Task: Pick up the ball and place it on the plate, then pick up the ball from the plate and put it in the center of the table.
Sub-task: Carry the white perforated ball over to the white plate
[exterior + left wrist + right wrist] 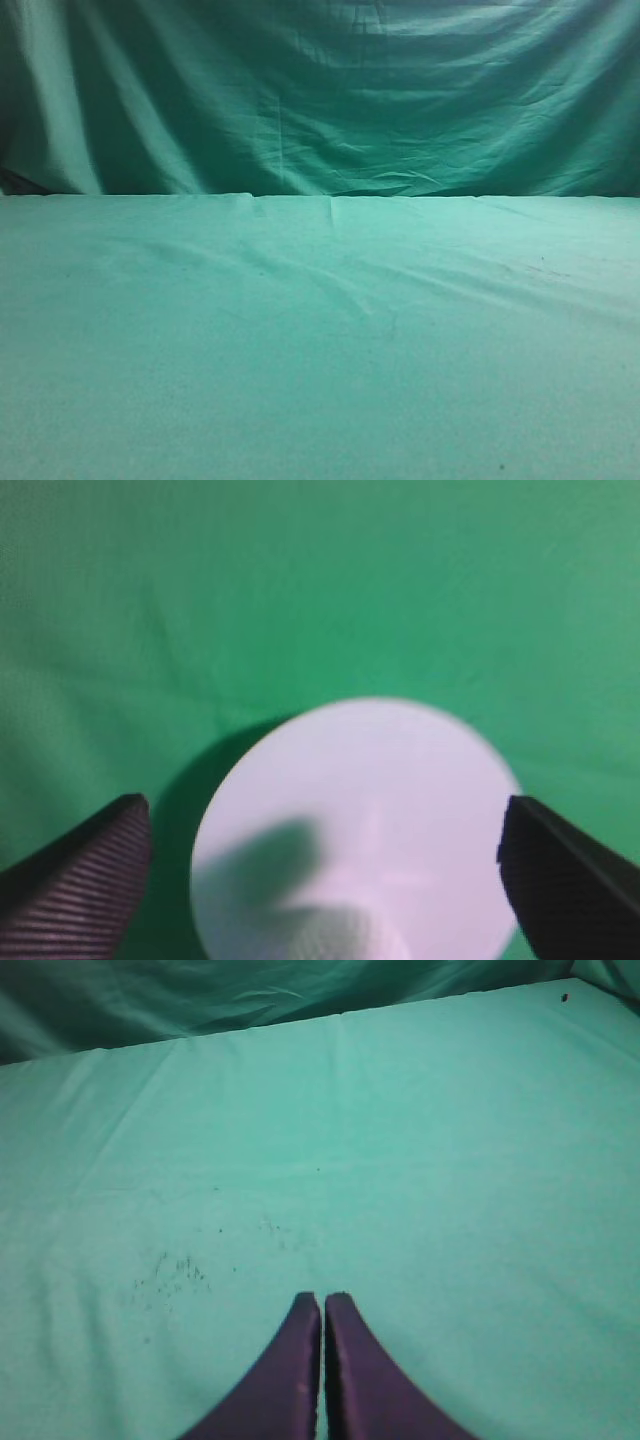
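In the left wrist view a round white plate (420,780) lies on the green table (300,580). The ball (345,938), white and dimpled, shows blurred at the bottom edge over the plate's near part, casting a shadow to its left. My left gripper (322,815) is open, its two dark ribbed jaws wide apart on either side of the plate and touching nothing. My right gripper (322,1300) is shut and empty, low over the bare table (400,1160). The exterior view shows only the table (320,350); neither gripper, the ball nor the plate appears there.
A darker draped green curtain (320,90) hangs behind the table's far edge. Faint dark specks stain the cloth to the left of my right gripper (170,1275).
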### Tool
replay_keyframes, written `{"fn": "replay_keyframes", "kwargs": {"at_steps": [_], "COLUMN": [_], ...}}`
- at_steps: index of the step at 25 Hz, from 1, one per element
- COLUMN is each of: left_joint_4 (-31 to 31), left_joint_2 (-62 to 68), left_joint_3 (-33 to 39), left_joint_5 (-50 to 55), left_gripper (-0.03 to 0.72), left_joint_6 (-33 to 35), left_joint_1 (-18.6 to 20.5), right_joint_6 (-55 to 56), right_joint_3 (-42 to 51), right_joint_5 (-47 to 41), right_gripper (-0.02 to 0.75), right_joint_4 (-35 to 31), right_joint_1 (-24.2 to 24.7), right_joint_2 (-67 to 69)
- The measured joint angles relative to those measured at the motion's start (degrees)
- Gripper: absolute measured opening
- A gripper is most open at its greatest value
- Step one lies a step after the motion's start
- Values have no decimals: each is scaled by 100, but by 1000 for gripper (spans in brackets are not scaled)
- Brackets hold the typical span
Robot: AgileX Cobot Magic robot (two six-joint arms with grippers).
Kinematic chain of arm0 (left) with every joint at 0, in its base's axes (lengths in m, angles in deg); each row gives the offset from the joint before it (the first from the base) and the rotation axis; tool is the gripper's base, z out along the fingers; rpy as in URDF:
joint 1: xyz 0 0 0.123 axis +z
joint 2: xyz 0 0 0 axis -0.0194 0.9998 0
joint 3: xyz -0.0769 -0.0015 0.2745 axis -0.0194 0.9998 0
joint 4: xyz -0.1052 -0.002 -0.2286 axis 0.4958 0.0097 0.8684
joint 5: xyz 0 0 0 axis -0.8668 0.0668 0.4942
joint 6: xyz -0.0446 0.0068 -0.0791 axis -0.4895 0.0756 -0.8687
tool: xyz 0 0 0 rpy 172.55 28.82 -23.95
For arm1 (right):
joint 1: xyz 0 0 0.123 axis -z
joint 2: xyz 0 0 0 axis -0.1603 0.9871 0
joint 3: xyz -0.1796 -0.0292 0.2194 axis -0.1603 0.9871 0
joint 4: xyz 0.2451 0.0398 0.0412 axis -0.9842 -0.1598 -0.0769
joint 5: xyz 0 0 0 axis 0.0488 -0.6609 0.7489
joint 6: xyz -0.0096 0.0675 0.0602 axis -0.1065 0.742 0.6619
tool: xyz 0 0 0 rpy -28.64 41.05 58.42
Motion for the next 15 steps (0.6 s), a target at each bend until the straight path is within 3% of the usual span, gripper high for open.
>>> {"fn": "replay_keyframes", "kwargs": {"at_steps": [2,3,5,7,8,9,15], "left_joint_4": [324,484,740,922,951,1005,1167], "left_joint_2": [0,0,0,-22,-46,-82,-647], "left_joint_3": [-439,-678,-1091,-1455,-1571,-1677,-1779], "left_joint_5": [333,513,815,1043,1112,1157,1220], "left_gripper": [638,552,480,470,405,409,71], "left_joint_6": [265,394,596,756,845,915,1372], "left_joint_1": [-82,-134,-268,-394,-453,-530,-1020], "right_joint_6": [0,0,0,0,0,0,0], "right_joint_3": [0,0,0,0,0,0,0], "right_joint_5": [0,0,0,0,0,0,0], "right_gripper": [0,0,0,0,0,0,0], "right_joint_4": [0,0,0,0,0,0,0], "right_joint_1": [0,0,0,0,0,0,0], "right_joint_2": [0,0,0,0,0,0,0]}}
